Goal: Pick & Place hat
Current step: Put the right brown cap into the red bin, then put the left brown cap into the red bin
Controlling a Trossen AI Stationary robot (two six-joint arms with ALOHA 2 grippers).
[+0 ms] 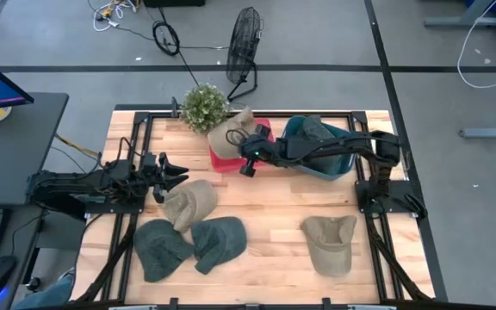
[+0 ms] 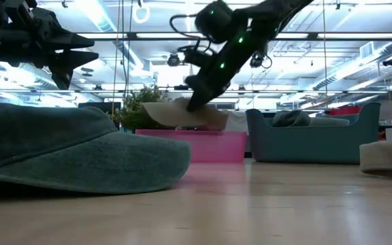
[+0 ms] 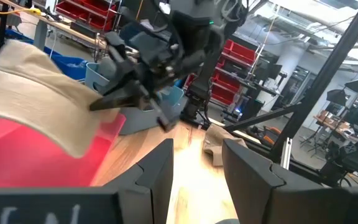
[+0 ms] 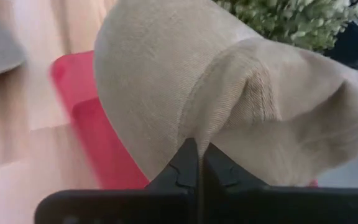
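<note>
A beige hat [image 1: 229, 133] hangs over a red bin [image 1: 220, 161] near the table's far edge, beside a potted plant [image 1: 205, 105]. My right gripper [image 1: 243, 145] reaches in from the table's right and is shut on this hat [image 4: 185, 74]. In the low view the hat [image 2: 182, 114] sits just above the bin's rim [image 2: 203, 136]. My left gripper [image 1: 179, 175] is open and hovers at the table's left, pointing toward the bin and touching nothing. My right gripper [image 4: 197, 145] pinches a raised fold of the beige hat's crown fabric [image 4: 199, 127] between its two fingertips. The fingers come slanting down from the table's right. The hat's underside hangs just above the red bin [image 4: 86, 118].
A teal bin [image 1: 321, 159] with a dark hat inside stands right of the red bin. Loose on the table are a beige hat [image 1: 189, 203], two dark green hats [image 1: 162, 248] [image 1: 220, 241] and an olive hat [image 1: 330, 244]. Bare wood lies in the table's middle.
</note>
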